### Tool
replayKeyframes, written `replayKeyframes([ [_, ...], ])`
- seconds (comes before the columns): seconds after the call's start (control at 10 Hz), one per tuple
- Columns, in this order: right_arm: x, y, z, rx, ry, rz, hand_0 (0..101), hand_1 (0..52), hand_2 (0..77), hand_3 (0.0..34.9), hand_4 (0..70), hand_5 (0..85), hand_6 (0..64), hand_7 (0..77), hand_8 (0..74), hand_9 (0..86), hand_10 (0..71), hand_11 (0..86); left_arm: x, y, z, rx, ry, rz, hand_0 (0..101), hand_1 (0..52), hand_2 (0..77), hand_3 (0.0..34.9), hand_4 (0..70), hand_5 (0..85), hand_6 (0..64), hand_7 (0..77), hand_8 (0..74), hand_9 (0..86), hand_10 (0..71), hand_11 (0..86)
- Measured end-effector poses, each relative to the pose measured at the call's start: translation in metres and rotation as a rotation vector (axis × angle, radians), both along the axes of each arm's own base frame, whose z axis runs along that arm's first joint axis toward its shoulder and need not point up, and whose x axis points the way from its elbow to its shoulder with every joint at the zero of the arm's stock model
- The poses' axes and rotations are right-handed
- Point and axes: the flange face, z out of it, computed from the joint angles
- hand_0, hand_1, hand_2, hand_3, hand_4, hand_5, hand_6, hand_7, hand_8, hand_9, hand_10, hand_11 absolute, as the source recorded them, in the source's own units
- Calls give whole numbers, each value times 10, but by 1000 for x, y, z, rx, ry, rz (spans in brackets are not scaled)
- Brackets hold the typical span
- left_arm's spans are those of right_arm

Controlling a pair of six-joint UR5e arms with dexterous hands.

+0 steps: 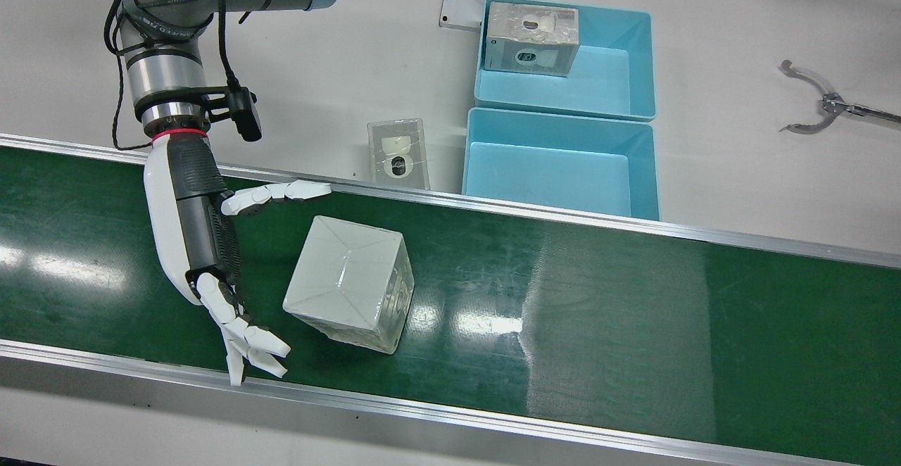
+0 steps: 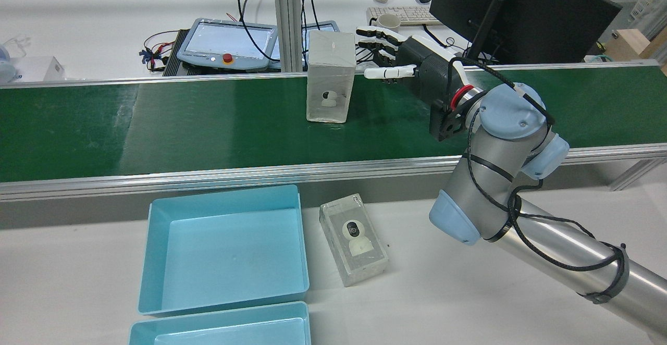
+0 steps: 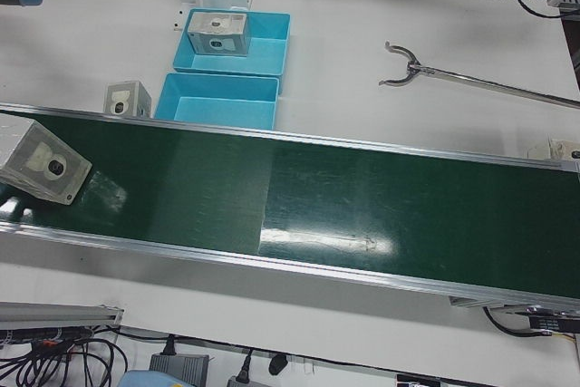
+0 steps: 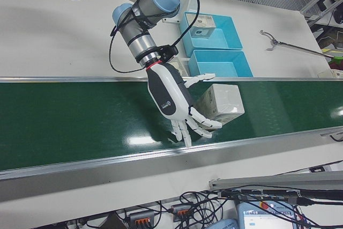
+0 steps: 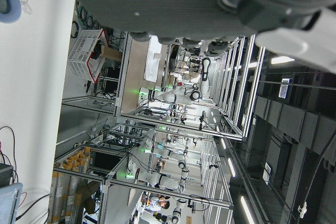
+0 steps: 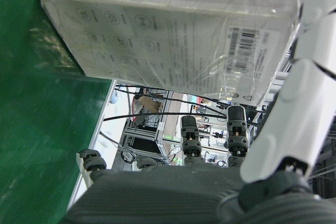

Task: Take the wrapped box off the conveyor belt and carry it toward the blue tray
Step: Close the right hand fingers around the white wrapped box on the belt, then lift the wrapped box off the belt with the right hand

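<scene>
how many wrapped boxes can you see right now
3: one wrapped box on the belt, one on the table beside the near tray, one in the far blue tray.

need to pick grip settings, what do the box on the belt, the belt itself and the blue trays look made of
Wrapped box: likely cardboard under clear glossy film; creases and glare show, with print and a barcode visible in the right hand view.
Conveyor belt: dark green, smooth, semi-gloss, probably rubber or PVC; lamp reflections.
Blue trays: thin-walled, uniformly coloured, apparently moulded plastic.

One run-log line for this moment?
phase: approach | right robot hand: open beside wrapped box | box: on belt | near blue tray: empty
</scene>
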Motion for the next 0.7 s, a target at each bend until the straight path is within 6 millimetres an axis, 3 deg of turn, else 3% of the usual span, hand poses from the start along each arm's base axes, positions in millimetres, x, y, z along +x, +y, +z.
replayKeyframes([
  [0.7,-10,4,1,-2,2,-14,396,82,147,296,158,185,0,164,0,22,27,60,0,0,0,0,0,0,0,0,5,0,0,5,0,5,5,0,5,0],
])
